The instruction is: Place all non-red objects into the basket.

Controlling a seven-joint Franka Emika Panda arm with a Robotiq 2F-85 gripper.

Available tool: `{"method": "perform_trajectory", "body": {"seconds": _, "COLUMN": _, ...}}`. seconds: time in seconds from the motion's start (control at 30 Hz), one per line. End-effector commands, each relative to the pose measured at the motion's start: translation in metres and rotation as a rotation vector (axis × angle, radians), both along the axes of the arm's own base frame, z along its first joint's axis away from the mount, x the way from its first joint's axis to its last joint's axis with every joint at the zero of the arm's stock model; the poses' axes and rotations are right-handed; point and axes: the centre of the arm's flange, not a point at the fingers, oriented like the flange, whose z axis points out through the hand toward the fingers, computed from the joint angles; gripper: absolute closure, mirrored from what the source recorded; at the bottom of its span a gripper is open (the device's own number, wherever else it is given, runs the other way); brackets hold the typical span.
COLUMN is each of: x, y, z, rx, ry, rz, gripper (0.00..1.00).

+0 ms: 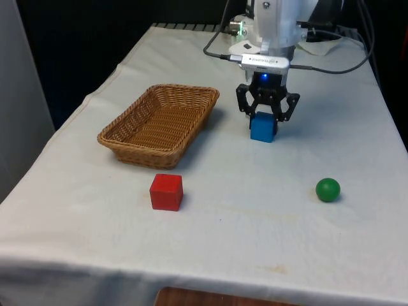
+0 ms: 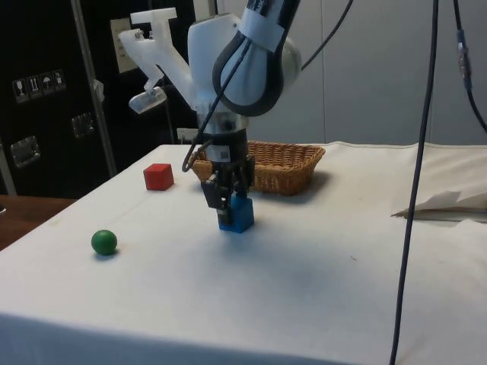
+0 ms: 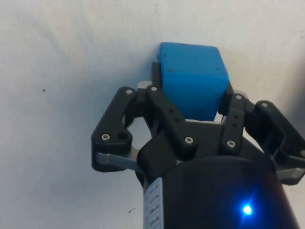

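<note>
A blue cube (image 1: 262, 127) (image 2: 237, 216) (image 3: 193, 78) stands on the white cloth, to the front view's right of the wicker basket (image 1: 124, 115) (image 2: 285, 163). My gripper (image 1: 264, 116) (image 2: 226, 207) (image 3: 193, 90) comes straight down over it and is shut on it, one finger against each side. The cube seems to rest on the cloth or just above it. A red cube (image 1: 166, 192) (image 2: 158, 176) sits in front of the basket. Near the table's right side in the front view lies a green ball (image 1: 327, 189) (image 2: 104, 242). Nothing lies inside the basket.
Black cables (image 1: 331, 67) trail over the cloth behind the arm. In the side view a cable (image 2: 415, 190) hangs down in the foreground, beside a rumpled fold of cloth (image 2: 449, 201). A brown wooden edge (image 1: 191, 296) shows below the table's front edge.
</note>
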Motion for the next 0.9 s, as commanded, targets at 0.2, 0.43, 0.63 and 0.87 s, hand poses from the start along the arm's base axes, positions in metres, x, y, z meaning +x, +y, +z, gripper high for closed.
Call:
{"method": "perform_trajectory", "body": {"seconds": 0.2, "x": 0.0, "y": -0.001, "z": 0.002, "rx": 0.002, "ry": -0.001, "rz": -0.001, "gripper": 0.97}}
{"method": "perform_trajectory", "body": {"seconds": 0.43, "x": 0.003, "y": -0.007, "z": 0.026, "rx": 0.007, "ry": -0.009, "rz": -0.006, "gripper": 0.97}}
{"method": "perform_trajectory", "body": {"seconds": 0.63, "x": 0.006, "y": -0.015, "z": 0.047, "rx": 0.014, "ry": -0.013, "rz": -0.012, "gripper": 0.97}}
{"method": "perform_trajectory", "body": {"seconds": 0.87, "x": 0.013, "y": -0.026, "z": 0.071, "rx": 0.019, "ry": -0.017, "rz": -0.025, "gripper": 0.97}}
